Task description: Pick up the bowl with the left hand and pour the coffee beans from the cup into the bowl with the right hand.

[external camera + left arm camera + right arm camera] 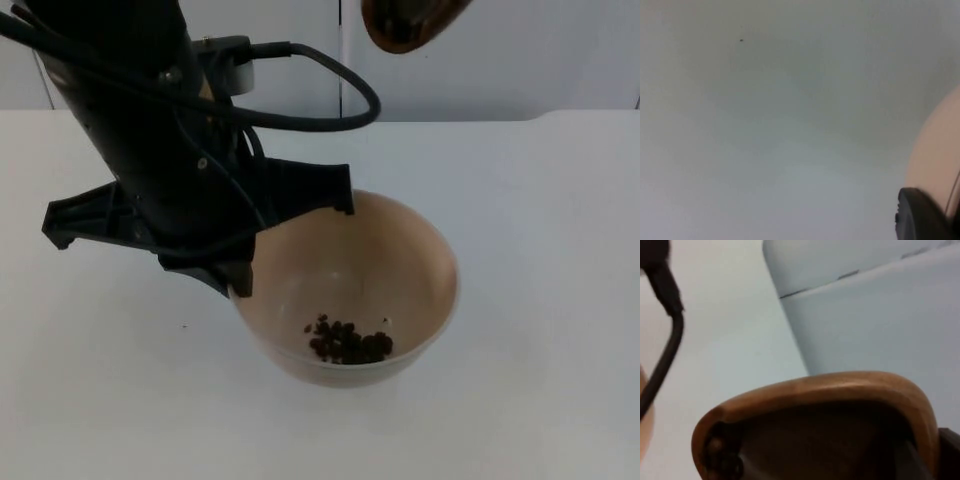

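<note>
A beige bowl (390,270) hangs above the white table (540,300), with a small heap of dark coffee beans (348,343) at its bottom. My left gripper (275,240) is shut on the bowl's near-left rim. The left wrist view has the bowl's outer wall (937,160) beside one black fingertip (920,215). A brown wooden cup (410,22) is tilted high above the bowl's far side, mouth facing up. In the right wrist view the cup's rim (840,385) lies close in front, and my right gripper (942,457) is shut on it.
A tiny dark speck (183,326) lies on the table left of the bowl, and the same speck (741,40) is in the left wrist view. The grey partition wall (500,60) stands behind the table. Bare table (560,400) lies on the right and in front.
</note>
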Motion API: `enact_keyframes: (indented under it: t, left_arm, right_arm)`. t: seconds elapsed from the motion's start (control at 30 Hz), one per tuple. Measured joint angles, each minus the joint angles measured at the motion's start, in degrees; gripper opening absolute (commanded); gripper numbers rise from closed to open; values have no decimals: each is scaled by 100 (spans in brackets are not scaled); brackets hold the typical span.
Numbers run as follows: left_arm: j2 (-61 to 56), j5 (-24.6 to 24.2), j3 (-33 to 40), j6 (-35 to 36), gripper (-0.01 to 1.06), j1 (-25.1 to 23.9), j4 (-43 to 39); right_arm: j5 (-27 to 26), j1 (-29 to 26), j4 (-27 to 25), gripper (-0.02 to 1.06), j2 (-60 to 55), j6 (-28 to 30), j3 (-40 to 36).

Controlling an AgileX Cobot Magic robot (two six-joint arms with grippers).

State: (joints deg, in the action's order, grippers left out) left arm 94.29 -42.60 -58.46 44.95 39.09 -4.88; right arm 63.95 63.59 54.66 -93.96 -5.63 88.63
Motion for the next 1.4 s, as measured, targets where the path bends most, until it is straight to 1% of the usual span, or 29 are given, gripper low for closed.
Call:
enact_keyframes:
  t: [0.03, 0.07, 0.17, 0.2, 0.27, 0.33, 0.37, 0.53, 0.57, 0.7, 0.73, 0.83, 1.03, 1.4]
  left_arm:
    - [0, 0, 0, 0, 0, 0, 0]
    - [0, 0, 0, 0, 0, 0, 0]
    - [0, 0, 0, 0, 0, 0, 0]
    - [0, 0, 0, 0, 0, 0, 0]
    - [0, 0, 0, 0, 0, 0, 0]
    - [0, 0, 0, 0, 0, 0, 0]
    - [0, 0, 0, 0, 0, 0, 0]
    - [0, 0, 0, 0, 0, 0, 0]
    - [0, 0, 0, 0, 0, 0, 0]
    - [0, 0, 0, 0, 0, 0, 0]
    - [0, 0, 0, 0, 0, 0, 0]
    - [0, 0, 0, 0, 0, 0, 0]
    - [0, 0, 0, 0, 0, 0, 0]
    - [0, -10, 0, 0, 0, 0, -11]
  right_arm:
    - [-55, -119, -190, 0, 39, -46, 0]
    - [-55, -119, -190, 0, 39, -46, 0]
    - [-202, -450, -790, 0, 151, -121, 0]
    - [-202, -450, -790, 0, 151, -121, 0]
    - [-273, -702, -1298, 0, 204, -155, 0]
    - [-319, -878, -1678, 0, 214, -171, 0]
    - [-319, -878, -1678, 0, 214, -171, 0]
    - [-451, -1218, -2389, 0, 214, -185, 0]
    - [-451, -1218, -2389, 0, 214, -185, 0]
    - [-498, -1463, -2928, 0, 217, -173, 0]
    - [-498, -1463, -2928, 0, 217, -173, 0]
    - [-537, -1604, -3255, 0, 217, -173, 0]
    - [-559, -1627, -3462, 0, 217, -173, 0]
    - [-547, -1627, -3572, 0, 217, -230, 0]
